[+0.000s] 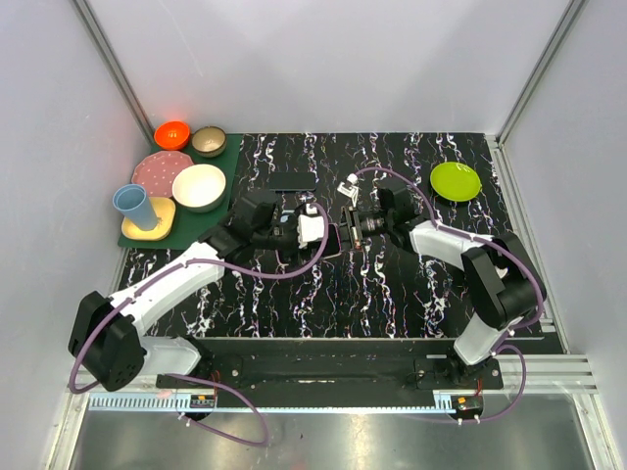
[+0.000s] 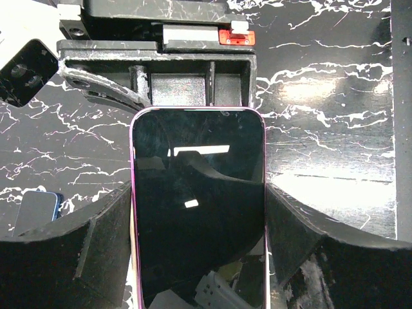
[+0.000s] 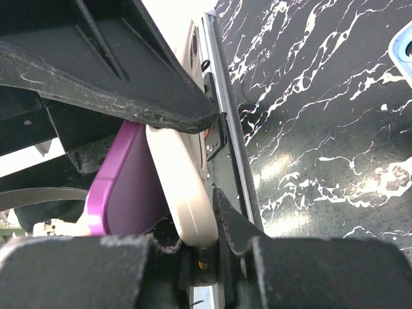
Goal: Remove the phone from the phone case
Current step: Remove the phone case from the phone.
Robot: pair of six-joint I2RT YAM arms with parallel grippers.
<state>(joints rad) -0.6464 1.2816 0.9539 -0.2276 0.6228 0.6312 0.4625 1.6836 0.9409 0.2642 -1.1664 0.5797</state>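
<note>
Both arms are reaching in from 6 o'clock and meeting nose to nose mid-table point(image 1: 411, 284). The left arm is stretching up from 7 with its elbow low, and the right arm is folding in from 5 with its wrist turned sideways. The left gripper point(image 2: 199, 193) is grasping the phone point(image 2: 198, 212) across its width, a finger point(image 2: 96, 244) pressing on each long side, with the screen facing the wrist cam. The right gripper point(image 3: 209, 161) is clenching tight on the end lip of the case point(image 3: 183, 187), which is gaping away from the phone's back at that end. So the phone is sitting partly in the case, dead center between the two grippers. The phone is showing glossy black glass with a thin magenta-purple rim and rounded corners. The case is looking like a smooth cream shell with a rounded edge. The fingers are matte black, scuffing whitish along their edges, and the table is black with white marble veining. At 10 o'clock a green mat point(image 1: 232, 157) is carrying dishes point(image 1: 199, 186) and a blue cup point(image 1: 135, 208). A lime plate point(image 1: 456, 181) is sitting at 2, and a dark flat slab point(image 1: 294, 181) is lying at 12, just past the grippers. The phone's near end is running out of the left wrist frame, and from above the grippers are covering most of the case. I can't tell how much of the phone is seated in it.
</note>
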